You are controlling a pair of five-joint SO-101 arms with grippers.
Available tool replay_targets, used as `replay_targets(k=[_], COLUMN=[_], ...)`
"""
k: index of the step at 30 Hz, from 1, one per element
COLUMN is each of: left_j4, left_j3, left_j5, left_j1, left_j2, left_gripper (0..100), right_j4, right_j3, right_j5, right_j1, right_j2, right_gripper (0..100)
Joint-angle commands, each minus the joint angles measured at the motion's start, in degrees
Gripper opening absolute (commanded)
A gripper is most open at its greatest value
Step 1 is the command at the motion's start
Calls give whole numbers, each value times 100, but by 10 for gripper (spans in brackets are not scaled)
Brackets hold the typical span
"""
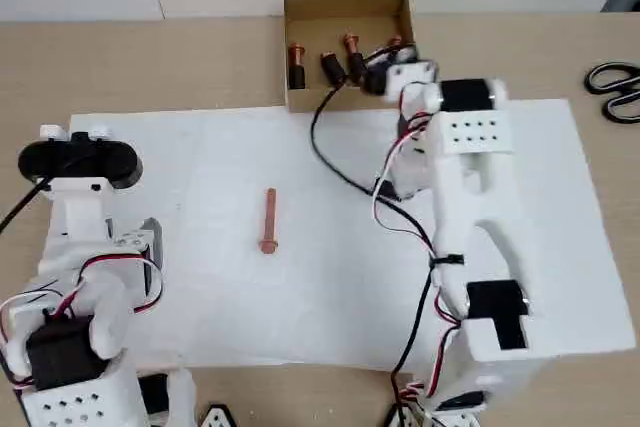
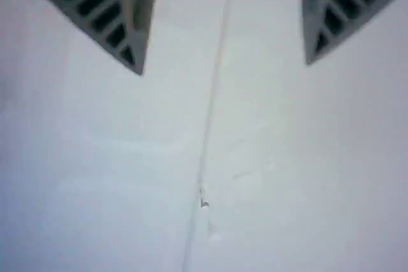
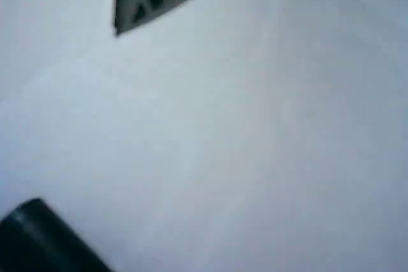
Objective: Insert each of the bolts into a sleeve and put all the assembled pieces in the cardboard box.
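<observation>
A loose copper bolt lies lengthwise on the white mat, in its middle. The cardboard box stands at the mat's far edge. In it lie three copper bolts in black sleeves. My right gripper hangs over the mat in front of the box's right half, with another copper and black piece in the box by its wrist camera. It does not hold that piece. My left gripper is at the mat's left side, far from the bolt. In its wrist view the left gripper is open over bare mat.
Black scissors lie on the wooden table at the far right, off the mat. A black cable runs from the right arm across the mat near the box. A black rounded thing sits at the right wrist view's edge.
</observation>
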Motion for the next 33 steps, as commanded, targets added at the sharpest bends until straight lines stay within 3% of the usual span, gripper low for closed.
replay_targets(k=[1, 16, 33], left_j4=[18, 18, 18], left_j3=[-13, -13, -13], left_j5=[-9, -9, -9], left_j1=[-35, -35, -35], left_j2=[-62, -62, -62], left_gripper=[156, 156, 156], right_j4=[13, -1191, -1868], right_j3=[0, -18, -18], right_j5=[501, 2180, 2382], right_j1=[-312, -488, -242], right_j2=[57, 884, 2000], right_gripper=[196, 196, 194])
